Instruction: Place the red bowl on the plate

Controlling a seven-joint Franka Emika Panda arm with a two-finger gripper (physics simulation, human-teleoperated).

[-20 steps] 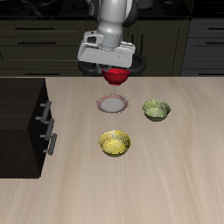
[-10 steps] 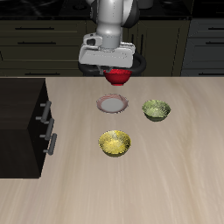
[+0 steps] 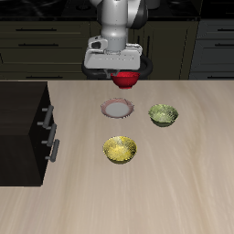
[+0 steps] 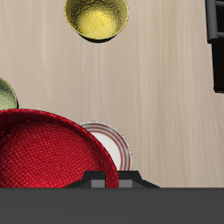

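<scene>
two bowls, yellow bowl (image 3: 119, 149) and green bowl (image 3: 164, 114), near plate (image 3: 118, 110).

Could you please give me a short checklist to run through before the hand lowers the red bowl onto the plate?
1. Red bowl held in the hand, off the table: ok.
2. Plate bare, nothing on it: ok.
3. Bowl centred over the plate: not ok; in the wrist view the plate shows off to one side of the bowl.
4. Green bowl and yellow bowl apart from the plate: ok.
5. Firmness of grip: cannot tell.
</scene>
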